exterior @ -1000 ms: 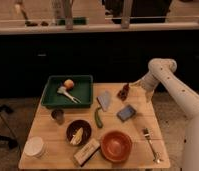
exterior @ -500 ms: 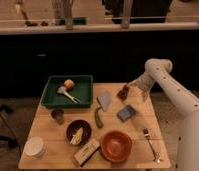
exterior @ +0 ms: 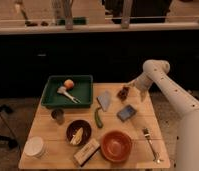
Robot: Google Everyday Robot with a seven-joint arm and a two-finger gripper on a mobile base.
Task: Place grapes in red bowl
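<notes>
Grapes (exterior: 124, 93): on table (exterior: 46, 129), just beside tool, not lifted.
Tool (exterior: 134, 88): at grapes for pickup; grip can't tell.
Red bowl (exterior: 116, 145): well apart frm tool, empty, awaiting drop.

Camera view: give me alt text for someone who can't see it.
A white robot arm's tool is at the grapes near the far right edge of the wooden table; the red bowl sits toward the near edge. A green tray, a dark bowl and a fork are also on the table.

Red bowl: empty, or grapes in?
Empty: the red bowl shows only bare inside. The grapes lie well beyond it, the gripper by them.
</notes>
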